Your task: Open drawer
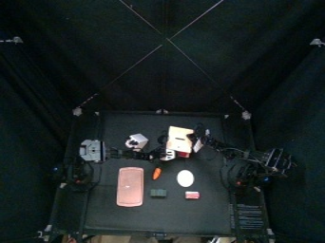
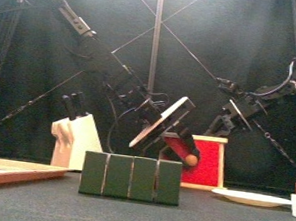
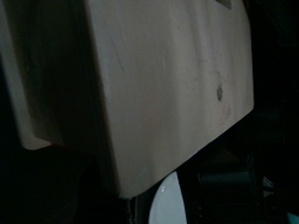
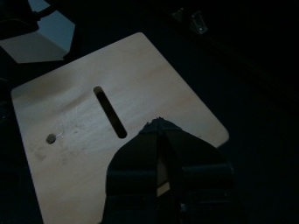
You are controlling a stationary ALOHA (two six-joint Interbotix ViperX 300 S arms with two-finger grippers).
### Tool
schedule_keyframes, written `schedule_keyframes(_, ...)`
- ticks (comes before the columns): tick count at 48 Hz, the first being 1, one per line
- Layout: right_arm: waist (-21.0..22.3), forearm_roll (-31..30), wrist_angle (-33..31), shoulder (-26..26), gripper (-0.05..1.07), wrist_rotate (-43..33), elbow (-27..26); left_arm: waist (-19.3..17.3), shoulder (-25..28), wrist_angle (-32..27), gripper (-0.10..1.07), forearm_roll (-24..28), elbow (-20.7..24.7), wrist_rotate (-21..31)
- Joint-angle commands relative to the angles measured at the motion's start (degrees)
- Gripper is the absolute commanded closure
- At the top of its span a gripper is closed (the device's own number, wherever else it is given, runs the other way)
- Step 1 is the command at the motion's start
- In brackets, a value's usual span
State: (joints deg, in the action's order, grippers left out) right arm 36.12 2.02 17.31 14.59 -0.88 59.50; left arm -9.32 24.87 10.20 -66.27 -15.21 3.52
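With the drawer upright mid-table, left gripper spread alongside it and right gripper pressed together above its slotted panel, it sits steady on its base.

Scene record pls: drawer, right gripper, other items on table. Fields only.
drawer: tan wooden box, table middle, toward the back
drawer_state: cannot tell if open
drawer_red_face: visible from the front
right_gripper: over a slotted wooden panel
pink tray: front left, flat
white plate: in front of the drawer
green block: nearest the front edge
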Motion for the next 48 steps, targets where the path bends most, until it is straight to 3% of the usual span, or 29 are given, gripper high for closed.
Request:
schedule_keyframes(1, -0.18, 0.00, -0.53, 0.18, 1.01, 0.00, -0.35, 0.88, -1.93, 0.53, 0.50, 0.35, 0.97, -0.18)
schedule_keyframes(23, -0.18, 0.09, -1.05, 0.18, 1.01, 0.00, -0.35, 5.27, -3.43, 1.93, 0.50, 0.26, 0.26, -0.09)
schedule_keyframes(48, -0.18, 0.18, -1.05, 0.18, 1.01, 0.00, -0.35, 9.67, -6.06, 4.83, 0.50, -2.64, -3.60, -0.09)
